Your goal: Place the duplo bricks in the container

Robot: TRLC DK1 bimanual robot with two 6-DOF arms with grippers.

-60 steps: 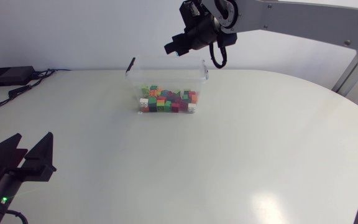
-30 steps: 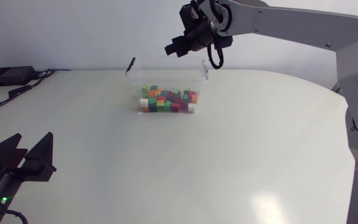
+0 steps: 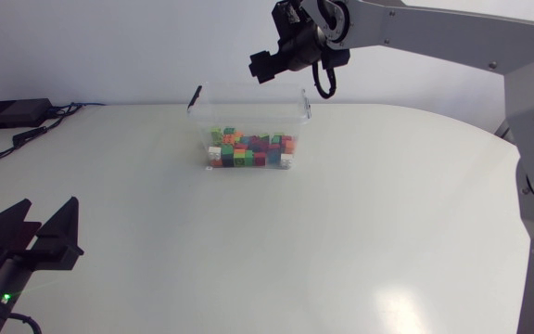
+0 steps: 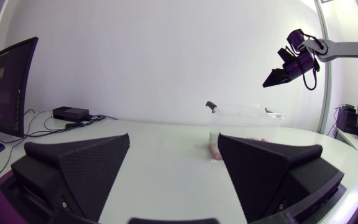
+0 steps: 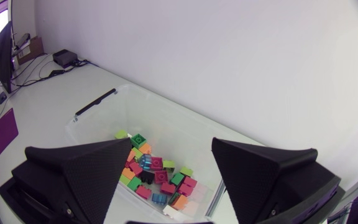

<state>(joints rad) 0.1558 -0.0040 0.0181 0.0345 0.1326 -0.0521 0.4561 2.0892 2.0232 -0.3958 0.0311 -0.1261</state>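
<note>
The clear container (image 3: 297, 116) stands at the far middle of the desk (image 3: 360, 232), a heap of coloured duplo bricks (image 3: 248, 151) on its floor. The right gripper (image 3: 260, 68) hangs above its far rim, fingers spread and empty. The left gripper (image 3: 52, 219) is held still above the desk at the near left corner, well apart, fingers also wide and empty.
</note>
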